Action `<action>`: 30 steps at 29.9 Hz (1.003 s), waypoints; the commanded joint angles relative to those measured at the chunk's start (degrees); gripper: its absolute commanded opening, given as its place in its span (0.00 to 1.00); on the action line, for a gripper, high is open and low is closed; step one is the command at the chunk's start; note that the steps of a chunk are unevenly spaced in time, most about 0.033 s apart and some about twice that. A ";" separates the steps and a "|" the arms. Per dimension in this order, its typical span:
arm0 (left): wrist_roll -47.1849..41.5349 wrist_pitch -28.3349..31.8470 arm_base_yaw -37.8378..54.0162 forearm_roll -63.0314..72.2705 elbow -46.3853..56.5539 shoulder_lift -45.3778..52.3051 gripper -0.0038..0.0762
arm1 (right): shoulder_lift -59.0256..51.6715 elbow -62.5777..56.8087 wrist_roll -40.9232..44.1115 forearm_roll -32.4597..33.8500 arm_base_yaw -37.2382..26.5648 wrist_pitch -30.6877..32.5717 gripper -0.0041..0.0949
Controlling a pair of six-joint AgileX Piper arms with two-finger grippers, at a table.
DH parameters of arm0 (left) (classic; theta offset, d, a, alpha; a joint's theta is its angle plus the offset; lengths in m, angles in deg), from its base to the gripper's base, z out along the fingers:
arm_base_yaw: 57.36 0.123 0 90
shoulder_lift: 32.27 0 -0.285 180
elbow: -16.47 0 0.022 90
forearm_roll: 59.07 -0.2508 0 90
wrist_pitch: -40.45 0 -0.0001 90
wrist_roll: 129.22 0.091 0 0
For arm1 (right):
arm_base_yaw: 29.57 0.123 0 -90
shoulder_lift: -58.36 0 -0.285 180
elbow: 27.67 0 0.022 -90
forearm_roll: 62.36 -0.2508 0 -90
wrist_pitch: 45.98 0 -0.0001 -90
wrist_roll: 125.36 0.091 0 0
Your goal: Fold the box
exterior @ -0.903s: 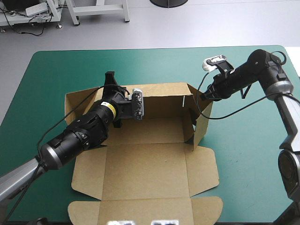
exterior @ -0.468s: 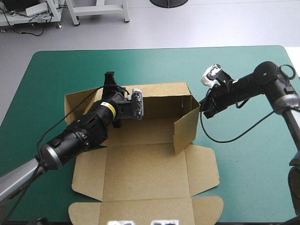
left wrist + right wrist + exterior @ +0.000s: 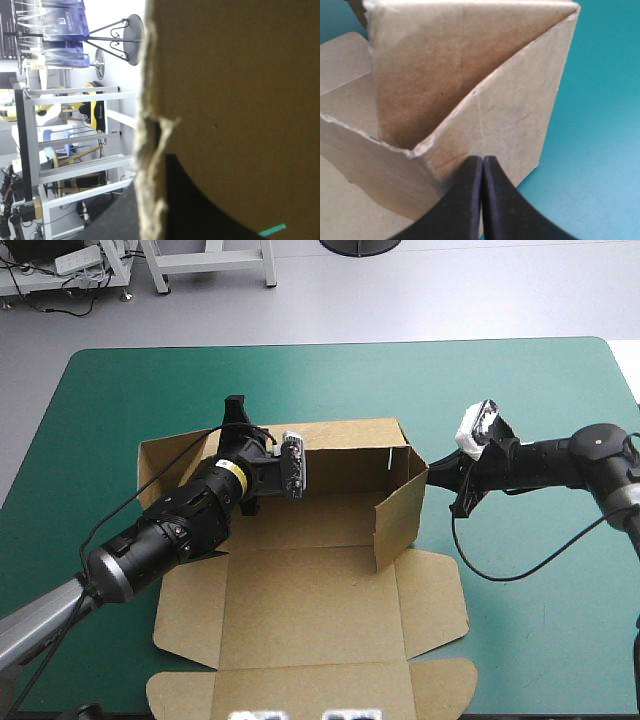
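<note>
The brown box (image 3: 300, 610) lies mid-table with its back wall (image 3: 345, 452) raised. Its right side wall (image 3: 400, 515) also stands, swung in over the base. My left gripper (image 3: 236, 412) is at the back wall's left part, shut on the top edge. In the left wrist view the board (image 3: 235, 90) fills the space ahead and its torn edge runs between the black fingers (image 3: 200, 200). My right gripper (image 3: 433, 472) is shut and empty, its tip against the outside of the box's far right corner. In the right wrist view that gripper (image 3: 482, 160) touches the outer wall (image 3: 515, 125).
The lid panel and its rounded flaps (image 3: 440, 680) lie flat toward the table's near edge. A side flap (image 3: 160, 455) stands at the box's left end. Bare teal-green cover (image 3: 540, 620) stretches right of the box.
The right arm has shifted a little toward the table's near edge and turned at the wrist. The right side wall, leaning outward earlier, has swung in over the base. The left arm has not moved.
</note>
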 commanded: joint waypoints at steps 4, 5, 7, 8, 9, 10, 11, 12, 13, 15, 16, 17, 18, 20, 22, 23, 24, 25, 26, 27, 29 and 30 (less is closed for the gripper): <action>-3.61 1.98 -0.36 -3.99 -0.35 1.20 0.04 | -10.11 -9.43 -13.38 -12.89 -0.33 -9.39 0.02; -3.60 1.98 -0.36 -4.14 -0.25 0.98 0.04 | -11.61 -10.73 -14.46 -13.74 -0.33 -11.89 0.02; -3.73 2.10 -0.36 -4.26 -0.25 0.73 0.04 | -15.04 -13.24 -15.66 -14.36 -0.33 -15.61 0.02; -3.73 2.26 -0.36 -4.26 -0.25 0.73 0.04 | -16.00 -13.87 -15.41 -14.07 -0.33 -16.15 0.02; -3.73 2.55 -0.36 -4.35 -0.25 0.64 0.04 | -16.81 -14.45 -14.55 -13.94 -0.33 -16.04 0.02; -3.73 2.67 -0.36 -4.51 -0.25 0.64 0.04 | -17.09 -14.62 -14.00 -13.94 -0.33 -15.54 0.02; -3.73 2.67 -0.36 -4.64 -0.25 0.64 0.04 | -17.09 -14.74 -14.00 -13.70 -0.33 -14.47 0.02; -3.98 2.54 -0.36 -4.79 -0.25 0.64 0.04 | -17.09 -14.77 -13.90 -13.70 -0.33 -13.57 0.02; -4.36 2.26 -0.36 -4.79 -0.25 0.64 0.04 | -17.09 -14.77 -14.05 -13.70 -0.33 -12.82 0.02; -5.34 2.12 -0.36 -5.33 -0.25 0.64 0.04 | -17.09 -14.77 -14.05 -13.70 -0.33 -12.10 0.02; -5.52 2.12 -0.36 -5.34 -0.25 0.64 0.04 | -17.09 -14.77 -14.05 -13.70 -0.33 -11.56 0.02; -5.52 2.24 -0.36 -5.34 -0.25 0.64 0.04 | -17.09 -14.77 -14.05 -13.44 -0.33 -11.55 0.02; -5.62 2.48 -0.36 -5.34 -0.25 0.64 0.04 | -17.09 -14.77 -14.05 -13.36 -0.33 -12.10 0.02; -5.65 2.51 -0.36 -5.34 -0.25 0.64 0.04 | -17.09 -14.77 -12.94 -12.39 -0.33 -14.15 0.02; -5.65 2.01 -0.36 -5.34 -0.25 0.64 0.04 | -17.09 -14.77 -11.39 -11.25 -0.33 -16.47 0.04; -5.65 1.75 -0.36 -5.34 -0.25 0.64 0.04 | -17.09 -14.77 -11.39 -11.13 -0.33 -16.81 0.05; -5.65 1.74 -0.36 -5.34 -0.25 0.64 0.04 | -17.09 -14.77 -11.39 -11.25 -0.33 -16.90 0.08; -5.65 1.74 -0.36 -5.34 -0.25 0.64 0.04 | -17.09 -14.77 -11.39 -11.37 -0.33 -16.77 0.11; -5.65 1.74 -0.36 -5.34 -0.25 0.64 0.04 | -17.09 -14.63 -11.39 -11.37 -0.33 -16.42 0.15; -5.65 1.74 -0.36 -5.34 -0.25 0.64 0.04 | -17.09 -14.49 -11.39 -11.37 -0.33 -16.33 0.21; -5.65 1.63 -0.36 -5.34 -0.25 0.64 0.04 | -17.09 -14.41 -11.39 -11.00 -0.33 -16.59 0.34; -5.65 1.63 -0.36 -5.34 -0.25 0.64 0.04 | -17.09 -14.41 -11.39 -10.88 -0.33 -16.69 0.43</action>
